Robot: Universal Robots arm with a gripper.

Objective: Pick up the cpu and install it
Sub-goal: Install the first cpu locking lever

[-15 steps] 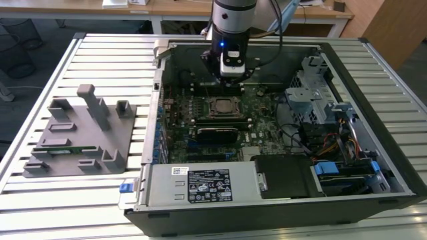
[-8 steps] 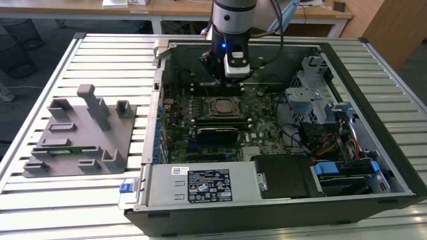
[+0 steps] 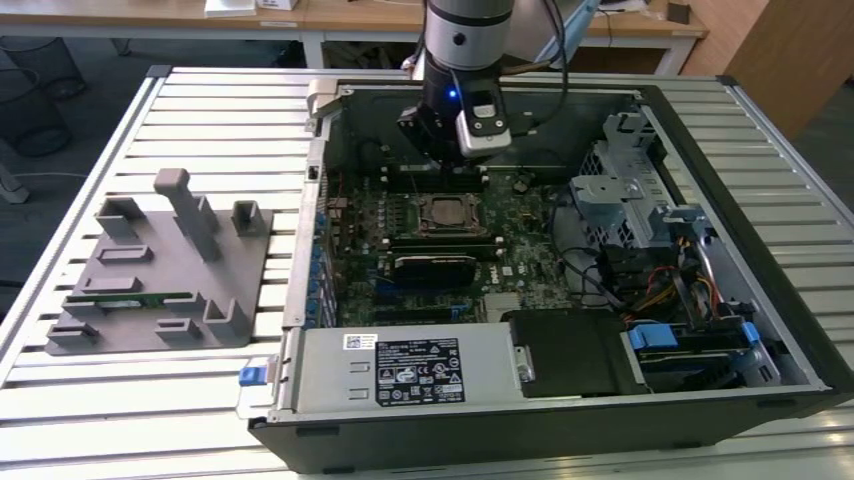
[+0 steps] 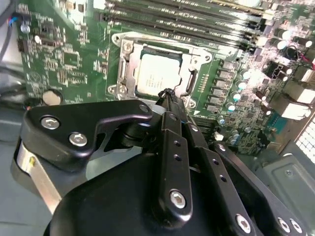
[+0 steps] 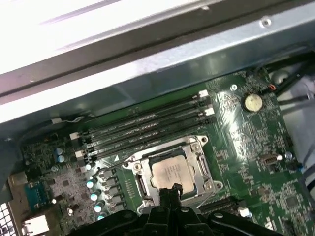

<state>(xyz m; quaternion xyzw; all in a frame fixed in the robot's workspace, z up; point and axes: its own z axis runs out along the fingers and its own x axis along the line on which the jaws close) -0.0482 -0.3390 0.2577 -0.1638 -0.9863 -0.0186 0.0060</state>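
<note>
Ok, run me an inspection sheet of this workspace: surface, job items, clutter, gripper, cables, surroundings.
Surface: slatted metal table carrying an open computer case.
Job's things: cpu lies flat in the motherboard socket, seen in both wrist views; the socket frame is open around it.
Clutter: grey plastic tray with upright blocks on the exterior view's left, a green memory stick lying on it.
Gripper: gripper shut, fingertips together just above the cpu's edge, holding nothing.
Cables: coloured wire bundle inside the case at the exterior view's right.
Surroundings: wooden desks behind the table.
</note>
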